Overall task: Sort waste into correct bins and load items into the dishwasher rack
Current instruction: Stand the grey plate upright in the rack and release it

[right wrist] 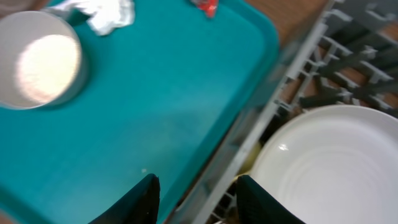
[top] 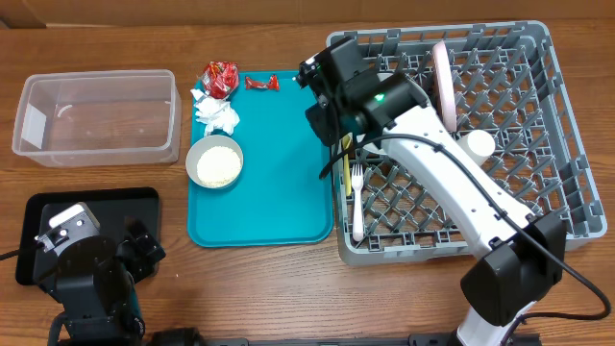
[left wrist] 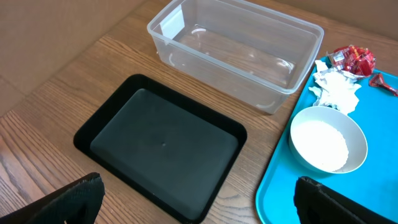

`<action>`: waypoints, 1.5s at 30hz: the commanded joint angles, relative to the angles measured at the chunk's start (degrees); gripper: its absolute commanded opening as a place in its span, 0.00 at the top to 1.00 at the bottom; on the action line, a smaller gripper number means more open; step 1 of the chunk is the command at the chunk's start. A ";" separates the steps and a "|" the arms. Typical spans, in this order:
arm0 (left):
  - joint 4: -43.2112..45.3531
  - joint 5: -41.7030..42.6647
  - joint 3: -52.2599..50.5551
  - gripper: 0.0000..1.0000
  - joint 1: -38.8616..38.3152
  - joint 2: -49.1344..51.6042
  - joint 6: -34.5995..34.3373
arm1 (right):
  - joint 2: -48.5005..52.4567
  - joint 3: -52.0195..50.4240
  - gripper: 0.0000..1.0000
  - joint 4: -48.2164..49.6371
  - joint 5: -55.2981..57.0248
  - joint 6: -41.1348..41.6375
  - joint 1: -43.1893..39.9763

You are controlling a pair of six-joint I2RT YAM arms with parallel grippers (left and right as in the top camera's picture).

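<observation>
A crumpled white napkin (top: 217,115) and red-and-silver wrappers (top: 220,79) lie at the far end of the teal tray (top: 269,192). A cream bowl (top: 214,161) holding white grains stands beside them. The clear tub (top: 96,115) and black tray (top: 96,204) are at the left. The grey rack (top: 538,125) holds a yellow spoon (top: 347,163), a white fork (top: 356,197), an upright pale plate (top: 444,82), a white cup (top: 478,144) and a white plate (right wrist: 336,168). My right gripper (right wrist: 196,199) is open and empty above the rack's left rim (right wrist: 249,137). My left gripper (left wrist: 199,211) is open and empty near the black tray (left wrist: 161,143).
The left wrist view shows the clear tub (left wrist: 236,46), the bowl (left wrist: 297,134), the napkin (left wrist: 336,87) and a wrapper (left wrist: 351,59). The right wrist view shows the teal tray (right wrist: 155,106) and the bowl (right wrist: 40,59). My right arm reaches across the rack.
</observation>
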 commanded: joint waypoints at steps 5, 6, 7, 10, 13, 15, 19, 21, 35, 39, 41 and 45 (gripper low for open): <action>0.17 0.07 1.05 0.00 0.63 0.20 -0.79 | 5.64 -0.98 0.65 -0.07 8.94 3.85 -3.23; 0.17 0.07 1.05 0.00 0.63 0.20 -0.79 | 6.21 -0.98 0.65 -0.15 7.93 3.85 -3.41; 0.15 0.07 1.05 0.00 0.63 0.20 -0.79 | 6.49 -0.98 0.65 -0.28 7.45 3.82 -3.41; 0.15 0.07 1.05 0.00 0.63 0.20 -0.79 | 8.24 -1.03 0.64 -0.33 6.86 3.82 -3.39; 0.15 0.07 1.05 0.00 0.63 0.20 -0.79 | 10.01 -1.03 0.64 -0.33 7.04 3.85 -3.67; 0.15 0.07 1.05 0.00 0.63 0.20 -0.79 | 10.49 -1.03 0.64 -0.63 6.56 3.87 -3.76; 0.15 0.07 1.05 0.00 0.63 0.20 -0.79 | 10.54 -0.76 0.81 -0.79 5.57 3.82 -3.76; 0.17 0.07 1.05 0.00 0.63 0.20 -0.79 | 10.19 0.11 0.85 -1.01 5.60 3.82 -3.76; 0.15 0.07 1.05 0.00 0.63 0.20 -0.79 | -0.55 6.40 0.96 -0.76 -6.91 3.85 -6.58; 0.17 0.07 1.05 0.00 0.63 0.20 -0.79 | -0.87 6.40 0.96 -0.52 -16.02 3.85 -11.13; 0.17 0.07 1.05 0.00 0.63 0.20 -0.79 | -0.87 6.40 0.96 -0.39 -23.37 3.82 -13.97; 0.15 0.07 1.05 0.00 0.63 0.20 -0.79 | -0.87 6.40 0.96 -0.57 -38.73 3.82 -21.22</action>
